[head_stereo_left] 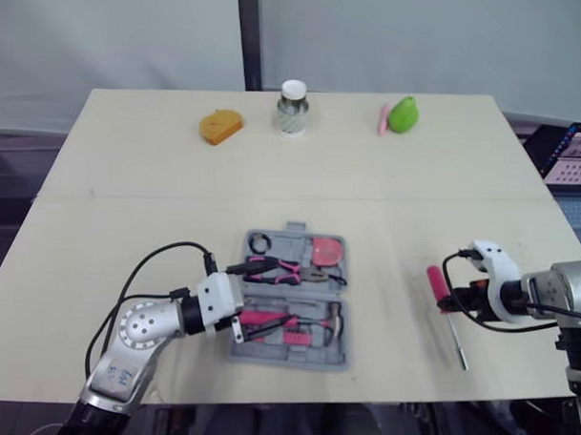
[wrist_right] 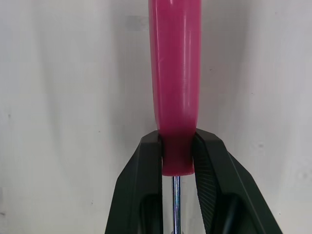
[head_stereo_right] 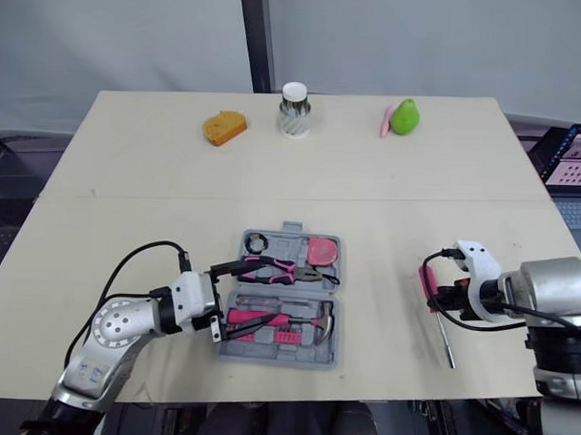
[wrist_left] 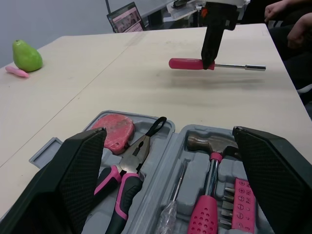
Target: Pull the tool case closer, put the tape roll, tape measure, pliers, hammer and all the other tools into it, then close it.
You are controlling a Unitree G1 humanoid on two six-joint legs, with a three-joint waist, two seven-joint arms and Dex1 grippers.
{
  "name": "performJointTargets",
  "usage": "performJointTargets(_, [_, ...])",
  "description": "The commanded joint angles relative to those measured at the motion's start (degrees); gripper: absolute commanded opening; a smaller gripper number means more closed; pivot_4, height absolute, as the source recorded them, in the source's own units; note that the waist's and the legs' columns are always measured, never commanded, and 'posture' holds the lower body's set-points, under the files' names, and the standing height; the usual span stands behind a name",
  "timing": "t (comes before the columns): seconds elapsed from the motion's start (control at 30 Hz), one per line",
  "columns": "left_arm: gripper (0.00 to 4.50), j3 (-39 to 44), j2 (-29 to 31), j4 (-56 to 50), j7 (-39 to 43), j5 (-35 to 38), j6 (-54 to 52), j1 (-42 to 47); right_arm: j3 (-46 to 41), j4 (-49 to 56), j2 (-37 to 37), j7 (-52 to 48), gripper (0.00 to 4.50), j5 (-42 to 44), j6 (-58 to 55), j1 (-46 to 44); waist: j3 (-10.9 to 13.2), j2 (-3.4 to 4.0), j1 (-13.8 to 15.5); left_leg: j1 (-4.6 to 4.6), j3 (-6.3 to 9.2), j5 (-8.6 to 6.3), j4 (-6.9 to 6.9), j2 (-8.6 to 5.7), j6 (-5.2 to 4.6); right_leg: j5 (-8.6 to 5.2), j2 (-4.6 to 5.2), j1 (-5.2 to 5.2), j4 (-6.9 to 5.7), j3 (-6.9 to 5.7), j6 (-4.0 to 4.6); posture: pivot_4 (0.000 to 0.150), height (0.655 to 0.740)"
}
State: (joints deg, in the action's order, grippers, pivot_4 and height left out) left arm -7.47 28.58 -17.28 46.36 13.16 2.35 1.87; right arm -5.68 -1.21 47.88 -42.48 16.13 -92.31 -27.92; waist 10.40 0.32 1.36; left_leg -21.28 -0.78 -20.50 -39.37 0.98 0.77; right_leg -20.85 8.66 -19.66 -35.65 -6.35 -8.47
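Right wrist view, right gripper [wrist_right: 176, 146] clamped on the pink handle of the screwdriver [wrist_right: 175, 73], left gripper [wrist_left: 168, 139] jaws wide apart at the open tool case [head_stereo_left: 292, 228].

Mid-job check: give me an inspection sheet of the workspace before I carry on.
Surface: beige table, a seam across its middle.
Job's things: case open near the front edge, holding tape roll, tape measure, pliers and hammer; screwdriver outside it, to its right.
Clutter: sponge, jar, pear and pink stick along the far edge.
Grippers: left gripper open at the case's left edge; right gripper shut on the screwdriver's handle.
Cables: left cable and right cable, black loops at the wrists.
Surroundings: laptop off the table's right; a person's hand past the table.
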Motion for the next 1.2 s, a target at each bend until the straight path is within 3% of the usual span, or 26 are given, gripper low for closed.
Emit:
performJointTargets(0.03, [4.5,0.1,0.1,-1.6,-0.1,0.1,0.5,0.3,-2.2,-0.8,-0.3,3.0,0.4,1.0,-0.2,-1.0,0.0,0.0,0.0,0.0,0.0,0.0,0.0,0.0,0.0,0.0,0.0,0.0,0.0,0.0,0.0,0.15,0.74])
performJointTargets(0.23, [4.5,0.2,0.2,-1.5,-0.1,0.1,0.5,0.4,-2.1,-0.9,-0.4,4.9,0.4,2.2,0.2,-0.9,0.0,0.0,0.0,0.0,0.0,0.0,0.02,0.0,0.0,0.0,0.0,-0.01,0.0,0.0,0.0,0.15,0.74])
performJointTargets(0.53, [4.5,0.2,0.2,-1.3,0.0,0.0,0.6,0.6,-1.3,-1.3,0.7,5.3,4.41,3.9,2.8,0.1,0.0,0.0,0.0,0.0,0.0,0.0,0.02,0.0,0.0,0.0,0.0,0.0,0.0,0.01,0.0,0.15,0.74])
performJointTargets(0.9, [4.5,0.3,0.4,-0.9,0.2,-0.1,0.8,0.9,-2.0,-0.3,1.2,5.2,4.47,6.2,3.8,0.6,0.0,0.0,0.0,0.0,0.0,0.0,0.03,0.0,0.0,0.0,0.0,-0.01,0.01,0.01,0.0,0.15,0.74])
performJointTargets(1.2, [4.5,2.6,0.9,-1.0,-1.0,1.3,-2.3,0.5,-8.5,1.4,3.4,0.7,4.47,11.1,10.4,5.6,0.0,0.0,0.0,0.0,-0.01,0.0,0.03,0.0,0.0,0.0,0.0,0.01,0.02,0.01,-0.01,0.15,0.74])
